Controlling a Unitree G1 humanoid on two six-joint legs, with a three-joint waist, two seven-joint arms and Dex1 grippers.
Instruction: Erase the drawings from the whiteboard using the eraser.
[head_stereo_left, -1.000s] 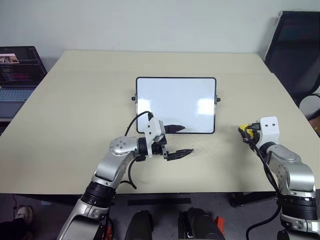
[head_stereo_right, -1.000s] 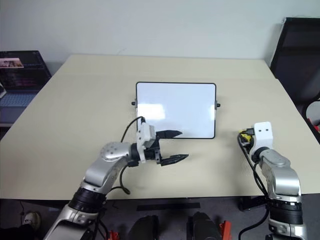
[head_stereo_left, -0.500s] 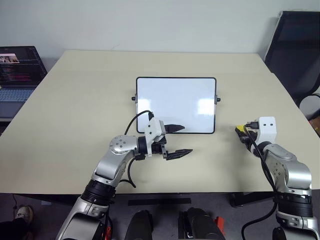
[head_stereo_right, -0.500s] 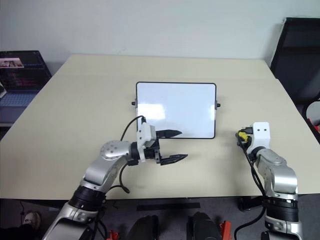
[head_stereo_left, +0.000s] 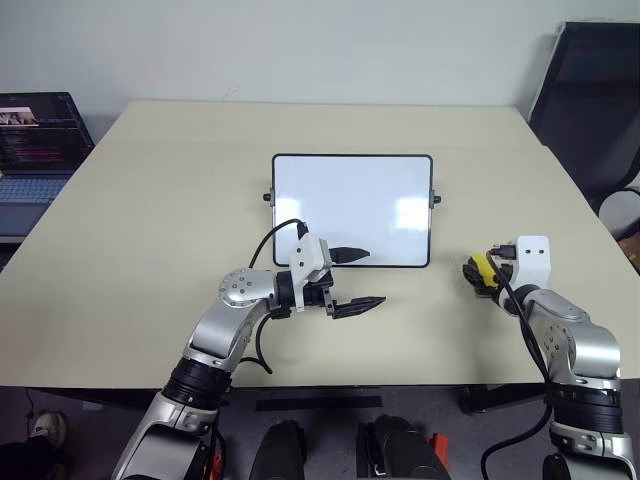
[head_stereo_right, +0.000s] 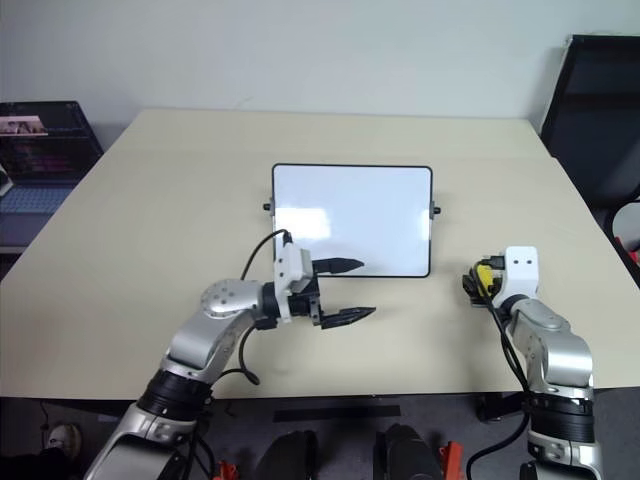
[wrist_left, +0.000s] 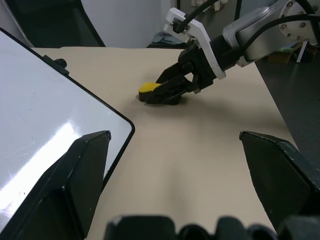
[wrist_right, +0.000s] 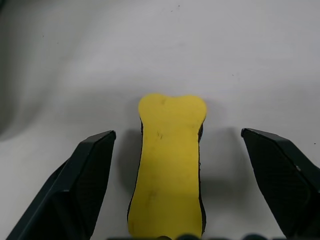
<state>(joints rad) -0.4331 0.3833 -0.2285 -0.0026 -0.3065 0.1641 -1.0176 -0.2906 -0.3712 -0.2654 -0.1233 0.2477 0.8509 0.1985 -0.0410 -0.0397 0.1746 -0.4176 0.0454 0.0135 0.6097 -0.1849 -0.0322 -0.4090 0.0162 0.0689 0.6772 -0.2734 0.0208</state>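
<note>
The eraser (wrist_right: 169, 165) lies on the table (head_stereo_left: 150, 200) right of the whiteboard (head_stereo_left: 352, 210), between the spread, untouching fingers of the right tool (head_stereo_left: 478, 276). The left tool (head_stereo_left: 352, 281), fingers parted and empty, hovers at the whiteboard's near edge.

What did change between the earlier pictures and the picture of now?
The right gripper has opened and let go of the eraser, which now lies on the table between its spread fingers, right of the whiteboard. The left gripper stays open at the board's near edge; the whiteboard has not moved.
</note>
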